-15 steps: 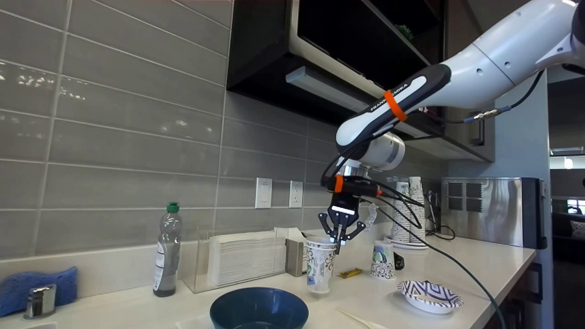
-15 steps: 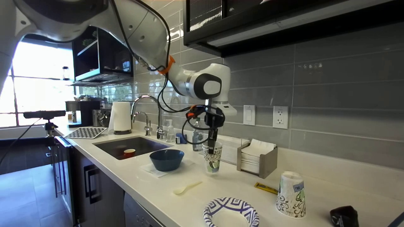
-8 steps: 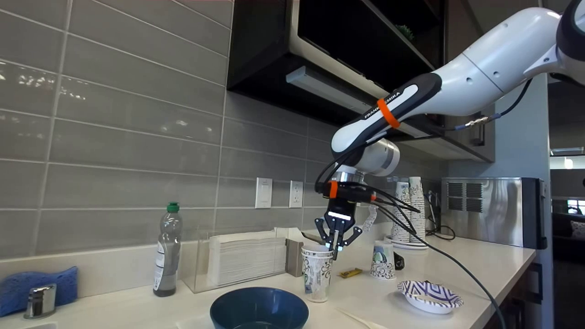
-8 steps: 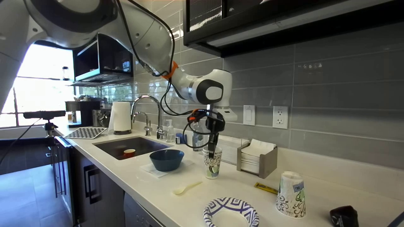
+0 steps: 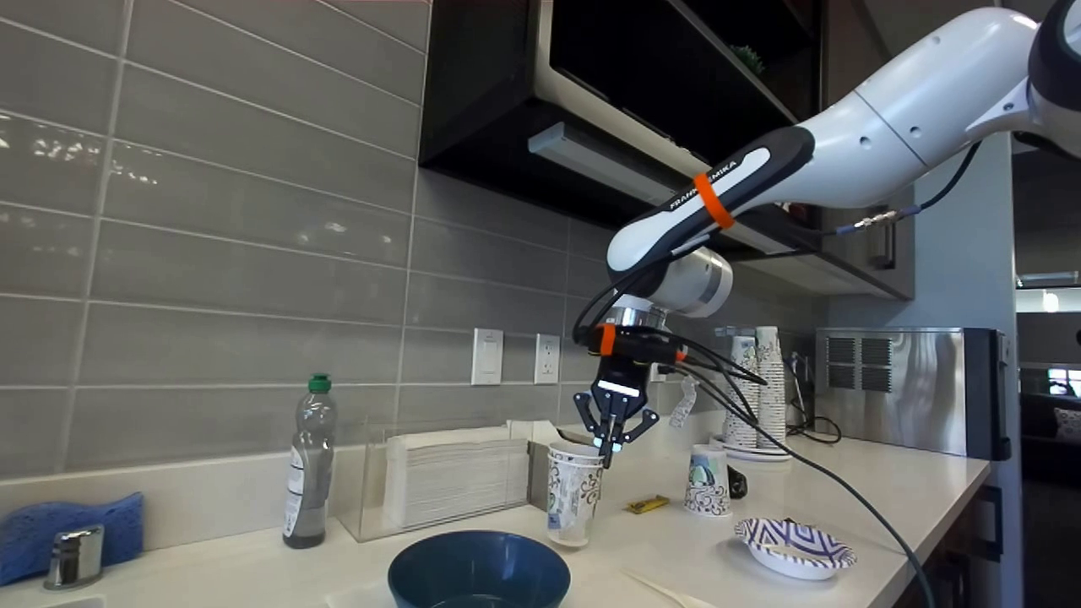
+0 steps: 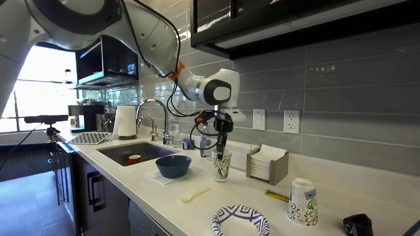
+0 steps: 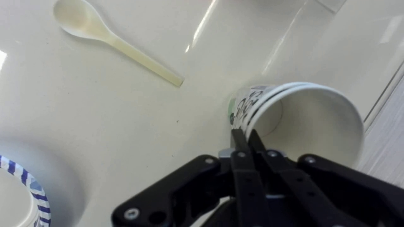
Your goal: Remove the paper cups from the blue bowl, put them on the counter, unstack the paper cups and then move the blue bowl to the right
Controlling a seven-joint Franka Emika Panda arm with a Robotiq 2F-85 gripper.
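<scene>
A stack of white patterned paper cups [image 5: 574, 498] stands upright, rims up, a little above the counter [image 5: 625, 557]. It shows in both exterior views [image 6: 221, 169]. The wrist view shows two nested rims [image 7: 315, 126]. My gripper [image 7: 247, 134] is shut on the near side of the cups' rim, one finger inside and one outside; it also shows in both exterior views [image 5: 604, 456] [image 6: 220, 154]. The blue bowl [image 5: 480, 561] sits on a white napkin, apart from the cups, and shows in an exterior view [image 6: 173, 167]. Another paper cup [image 6: 302, 205] stands upside down.
A napkin holder [image 6: 279, 170] is behind the cups. A spoon [image 7: 135, 55], a yellow packet [image 6: 276, 195] and a patterned paper plate [image 6: 219, 218] lie around. A soap bottle [image 5: 309, 473] is by the wall. A sink [image 6: 137, 152] lies beyond the bowl.
The cups went down toward the counter by half a second ago, then rose slightly with my gripper. They also shifted left in an exterior view. The bowl has not moved.
</scene>
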